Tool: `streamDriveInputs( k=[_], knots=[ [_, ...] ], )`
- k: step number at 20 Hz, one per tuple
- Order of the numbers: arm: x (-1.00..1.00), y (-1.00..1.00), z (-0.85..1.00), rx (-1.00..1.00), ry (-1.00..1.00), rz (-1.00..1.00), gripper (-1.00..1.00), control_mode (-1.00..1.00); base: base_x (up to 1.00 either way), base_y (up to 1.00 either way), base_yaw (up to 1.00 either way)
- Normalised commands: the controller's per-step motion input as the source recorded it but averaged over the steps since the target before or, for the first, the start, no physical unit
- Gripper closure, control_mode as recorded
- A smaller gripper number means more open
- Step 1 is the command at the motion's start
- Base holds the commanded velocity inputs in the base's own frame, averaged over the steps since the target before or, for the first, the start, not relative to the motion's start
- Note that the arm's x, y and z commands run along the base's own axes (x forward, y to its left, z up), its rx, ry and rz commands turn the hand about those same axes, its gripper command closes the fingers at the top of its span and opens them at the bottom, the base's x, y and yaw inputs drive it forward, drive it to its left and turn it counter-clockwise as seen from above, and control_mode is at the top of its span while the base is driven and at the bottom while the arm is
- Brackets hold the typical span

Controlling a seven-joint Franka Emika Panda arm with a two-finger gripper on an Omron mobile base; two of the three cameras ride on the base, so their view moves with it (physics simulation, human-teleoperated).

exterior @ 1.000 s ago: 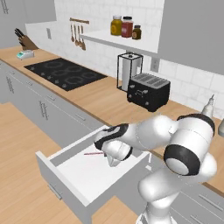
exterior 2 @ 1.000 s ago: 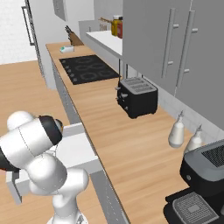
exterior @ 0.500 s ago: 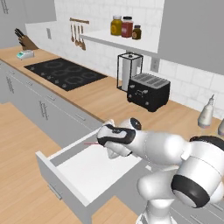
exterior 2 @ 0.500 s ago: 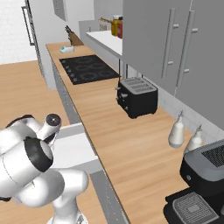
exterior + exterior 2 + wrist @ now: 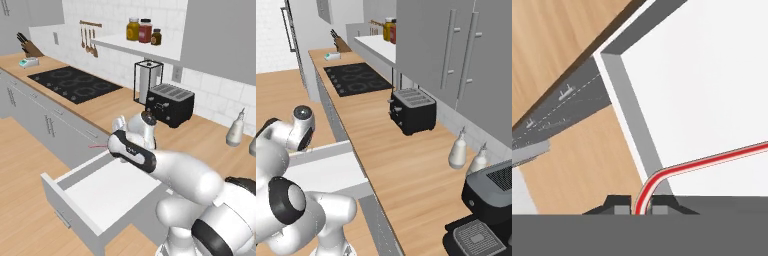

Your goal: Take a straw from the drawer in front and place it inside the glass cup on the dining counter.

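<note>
I had the wall counter (image 5: 200,137) as my landmark, wood top running back to front in the rt base cam. On it, far end: black cooktop (image 5: 75,85), then a paper towel holder (image 5: 148,80) and black toaster (image 5: 169,104) just beside each other, two pale bottles (image 5: 458,152) nearer me, dark appliance (image 5: 491,190) nearest. Shelf (image 5: 137,46) above counter w/ jars (image 5: 133,29); utensils (image 5: 88,40) hung off its far end; knife block (image 5: 28,48) at counter's far corner.

Drawer (image 5: 75,200) stood pulled out from below the counter edge, grey front toward the floor, white inside bare. In the rt base cam I saw its white floor (image 5: 326,172) beside the counter edge.

Gripper (image 5: 643,207) was above the drawer's far side, well out from the counter lip, clenched on the straw (image 5: 702,162). In hand cam the red straw came up from betw the fingertips (image 5: 617,206), bent, and ran off across the drawer's white floor and grey wall. In lt base cam a thin red bit of it (image 5: 97,146) stuck out from the hand (image 5: 120,142) toward the cabinet fronts (image 5: 45,125), clear of the drawer.
</note>
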Motion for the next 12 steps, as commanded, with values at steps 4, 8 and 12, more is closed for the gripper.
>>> streamDriveInputs(
  k=[4, 8, 12],
  knots=[
    [0.00, -0.01, 1.00, -0.34, -0.06, 0.18, 1.00, -1.00, 0.00, 0.00, 0.00],
    [-0.07, -0.24, 0.99, -0.33, -0.03, 0.29, 1.00, -1.00, 0.00, 0.00, 0.00],
    [-0.09, -0.47, 0.63, -0.29, 0.00, 0.38, 1.00, -1.00, 0.00, 0.00, 0.00]
  ],
)
